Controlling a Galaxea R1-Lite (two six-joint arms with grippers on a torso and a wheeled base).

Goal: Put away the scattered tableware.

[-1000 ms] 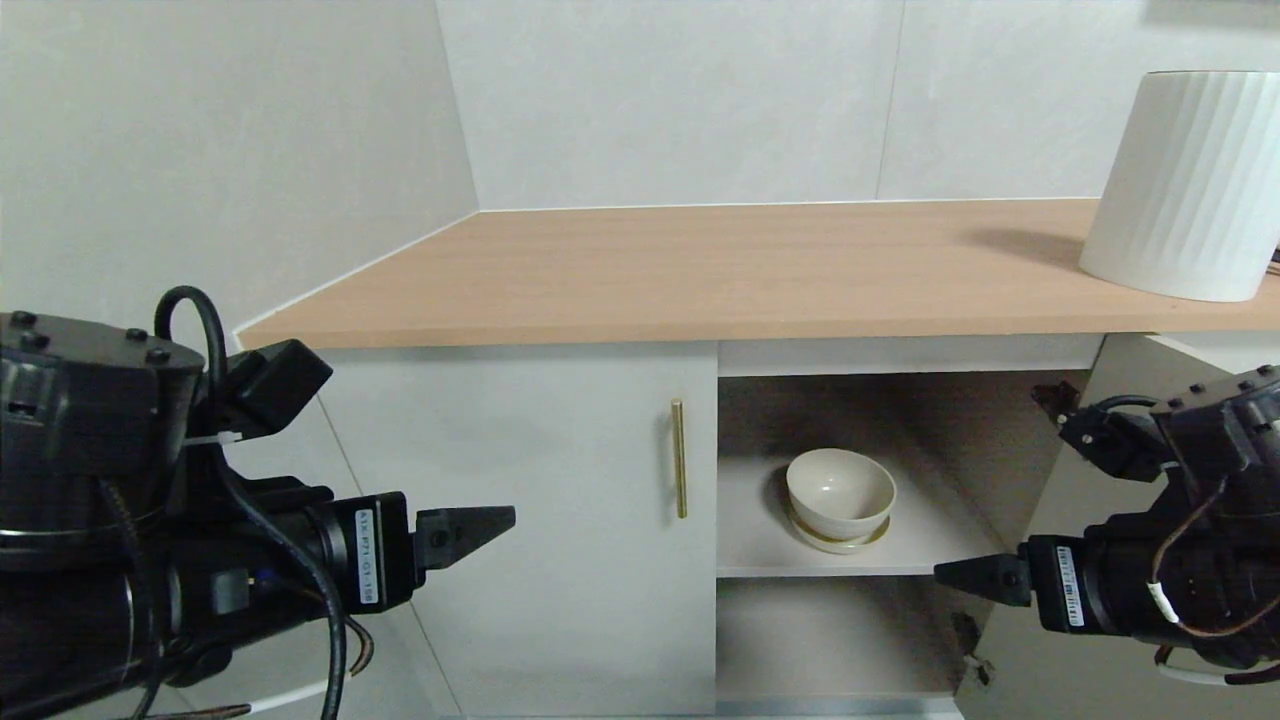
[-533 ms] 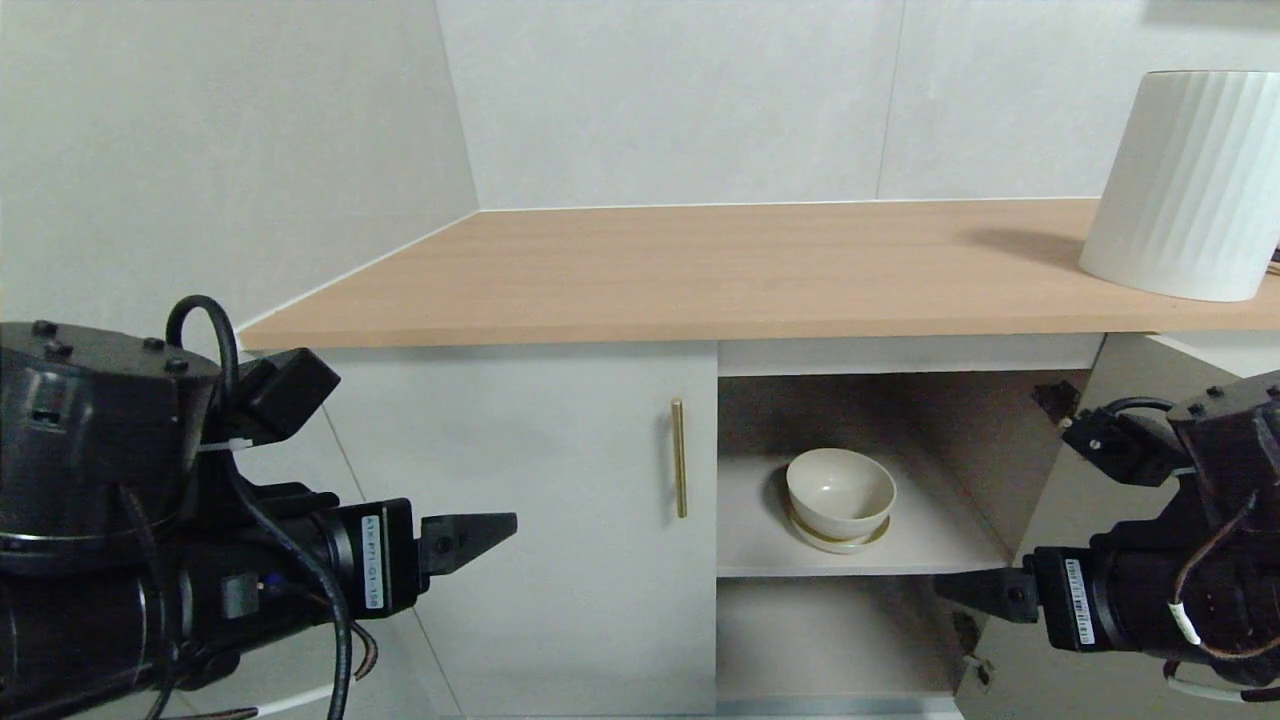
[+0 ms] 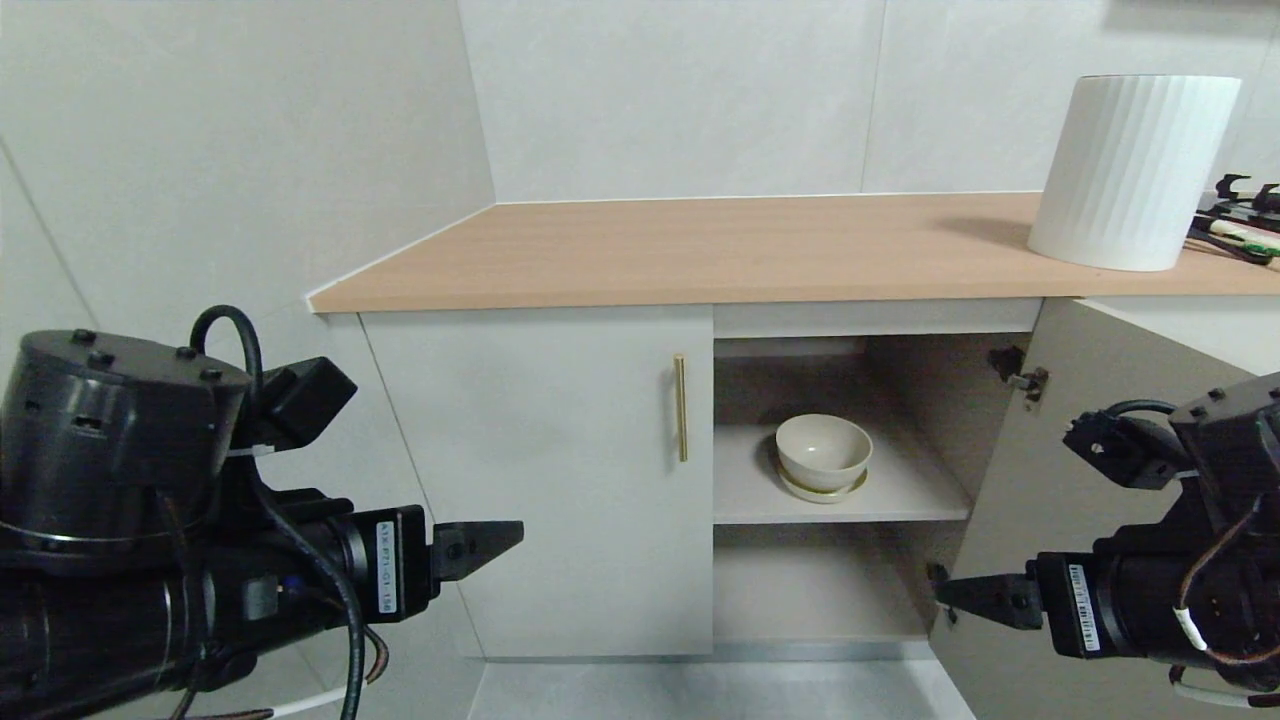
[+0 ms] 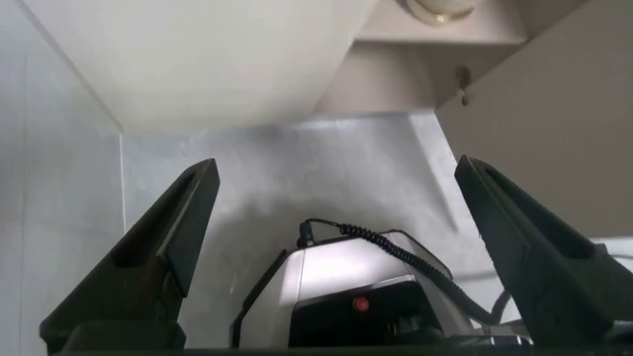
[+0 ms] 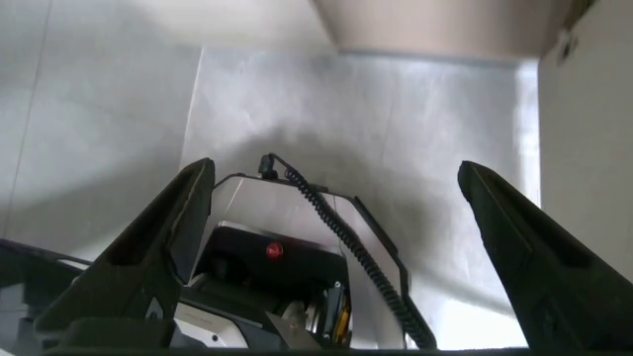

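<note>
1. A light wooden countertop runs from the left wall to the right edge, backed by pale wall tiles.
2. A white ribbed cylindrical container stands upright on the right part of the countertop, close to the far wall.
3. Just right of the container lie small black objects with a green-and-white piece among them; what they are cannot be told.
4. Below the countertop, the left cabinet door is closed, with a vertical brass bar handle near its right edge.
5. The right cabinet door stands swung open towards the near right, with a dark hinge at its upper inner side.
6. A grey floor lies in front of the cabinet.
</note>
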